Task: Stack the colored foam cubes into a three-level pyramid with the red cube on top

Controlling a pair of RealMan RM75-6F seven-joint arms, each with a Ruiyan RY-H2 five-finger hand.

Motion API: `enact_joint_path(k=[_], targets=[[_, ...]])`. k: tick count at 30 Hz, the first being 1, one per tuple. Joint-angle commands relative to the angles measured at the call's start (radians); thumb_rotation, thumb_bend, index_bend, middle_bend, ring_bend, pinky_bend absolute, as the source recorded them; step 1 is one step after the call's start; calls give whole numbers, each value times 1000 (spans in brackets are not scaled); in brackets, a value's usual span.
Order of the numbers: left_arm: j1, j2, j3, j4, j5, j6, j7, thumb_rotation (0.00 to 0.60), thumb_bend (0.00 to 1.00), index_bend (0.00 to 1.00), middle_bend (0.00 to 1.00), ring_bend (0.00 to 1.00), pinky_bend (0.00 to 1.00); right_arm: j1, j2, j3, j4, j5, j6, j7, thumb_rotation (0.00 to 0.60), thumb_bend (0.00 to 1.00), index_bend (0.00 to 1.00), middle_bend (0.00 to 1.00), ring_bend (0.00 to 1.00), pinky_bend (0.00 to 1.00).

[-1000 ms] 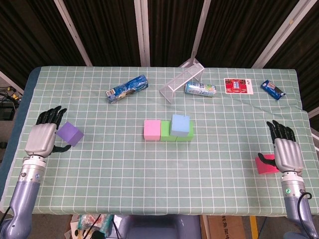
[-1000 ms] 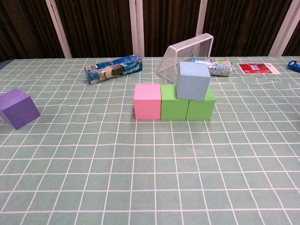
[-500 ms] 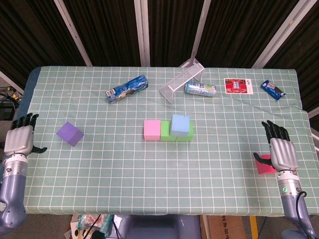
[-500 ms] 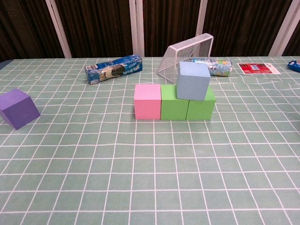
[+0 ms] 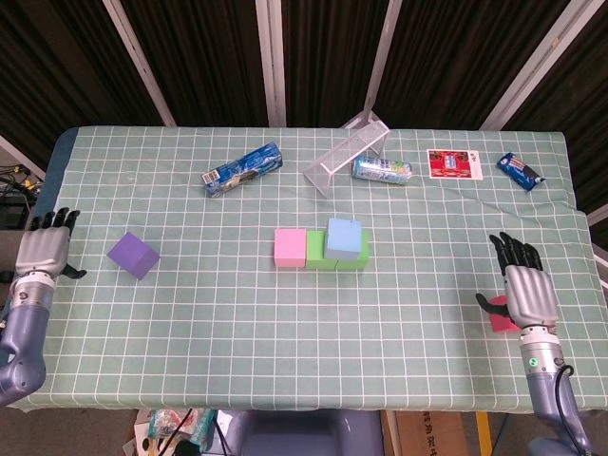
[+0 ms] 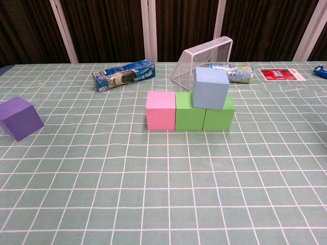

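From the head view, a base row of a pink foam cube [image 5: 289, 247] and two green foam cubes [image 5: 334, 254] lies mid-desk, with a light blue foam cube [image 5: 344, 237] stacked on the green pair. The purple foam cube [image 5: 132, 255] sits loose well to the left, and the red foam cube [image 5: 501, 314] lies near the right front edge, mostly hidden behind the right hand [image 5: 523, 290]. That hand hovers over the red cube with fingers extended and spread, holding nothing; its thumb reaches toward the cube, though contact cannot be judged. The left hand [image 5: 43, 252] hangs off the left edge of the checked green desk [image 5: 190, 323], fingers extended, apart from the purple cube and empty. From the chest view, neither hand shows; the light blue cube [image 6: 210, 88] sits skewed above the green cubes [image 6: 204, 113], leaving a free spot beside it over the pink cube [image 6: 161, 110]. The purple cube [image 6: 20, 118] probably belongs there first, so it should be gripped squarely on opposite faces, set flush against the blue cube, and released gently before red goes on top.
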Motion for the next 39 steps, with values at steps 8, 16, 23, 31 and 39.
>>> enact_joint_path(k=[8, 16, 23, 31, 39], targets=[[-60, -111, 12, 156, 106, -108, -69, 600, 75, 0, 7, 7, 31, -18, -3, 19, 9, 0, -15, -6, 600, 262, 0, 0, 0, 0], [-104, -151, 5, 173, 148, -151, -89, 600, 75, 0, 7, 7, 32, -32, 0, 36, 7, -6, -27, -5, 600, 262, 0, 0, 0, 0], [-130, -154, -6, 133, 160, -171, -106, 600, 89, 0, 130, 11, 33, -41, 1, 48, 5, -14, -36, -6, 600, 262, 0, 0, 0, 0], [-133, -144, 4, 112, 148, -158, -102, 600, 131, 0, 320, 20, 34, -51, 3, 60, 1, -22, -48, -2, 600, 262, 0, 0, 0, 0], [-123, -134, 8, 93, 148, -133, -115, 600, 260, 0, 406, 63, 36, -59, 1, 68, -3, -28, -57, -6, 600, 262, 0, 0, 0, 0]])
